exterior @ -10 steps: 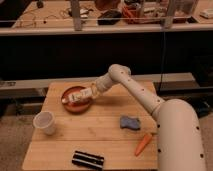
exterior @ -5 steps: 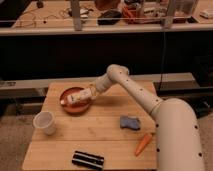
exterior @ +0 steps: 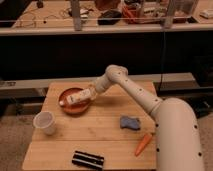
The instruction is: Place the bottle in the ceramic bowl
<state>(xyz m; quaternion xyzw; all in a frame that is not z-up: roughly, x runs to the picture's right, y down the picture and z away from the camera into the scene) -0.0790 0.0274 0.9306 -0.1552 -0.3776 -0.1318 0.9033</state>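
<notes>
A reddish-brown ceramic bowl (exterior: 69,106) sits on the far left part of the wooden table (exterior: 102,130). A pale bottle (exterior: 76,97) with a label lies on its side across the bowl, its neck pointing left. My gripper (exterior: 92,93) is at the bottle's right end, over the bowl's right rim, at the end of the white arm reaching in from the right.
A white cup (exterior: 44,122) stands at the left. A black box-shaped object (exterior: 88,159) lies near the front edge. A blue sponge (exterior: 130,122) and an orange carrot (exterior: 143,143) lie on the right. The robot's white body (exterior: 177,135) fills the right side.
The gripper has begun to open; otherwise the scene looks the same.
</notes>
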